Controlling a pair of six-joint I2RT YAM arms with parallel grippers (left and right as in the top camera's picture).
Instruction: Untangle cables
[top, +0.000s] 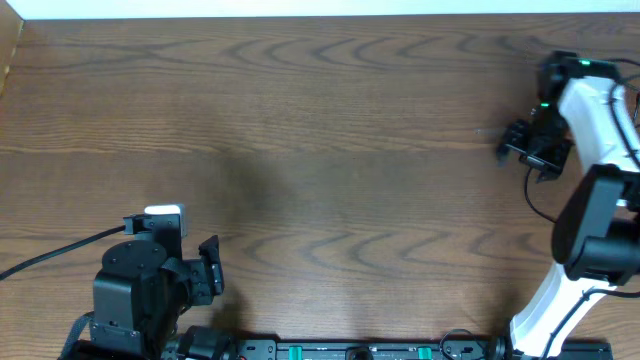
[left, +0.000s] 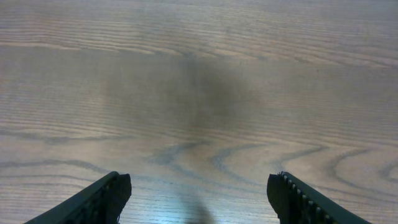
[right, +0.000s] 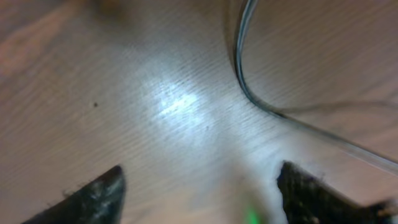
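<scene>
In the right wrist view one thin dark cable (right: 239, 62) lies on the wooden table (top: 320, 150), curving down from the top and off to the right. It is blurred and no plug tip shows. My right gripper (right: 199, 177) is open just short of it, with nothing between its fingers. In the overhead view the right gripper (top: 518, 148) is at the far right, pointing almost straight down. My left gripper (top: 212, 268) stands open at the front left. Its wrist view shows only bare wood between the left gripper's (left: 199, 183) fingers. No cables show near it.
A thick black arm cable (top: 50, 255) trails left from the left arm. A black rail (top: 360, 350) runs along the table's front edge. The white right arm (top: 600, 150) fills the right side. A brown edge (top: 8, 50) borders the far left corner.
</scene>
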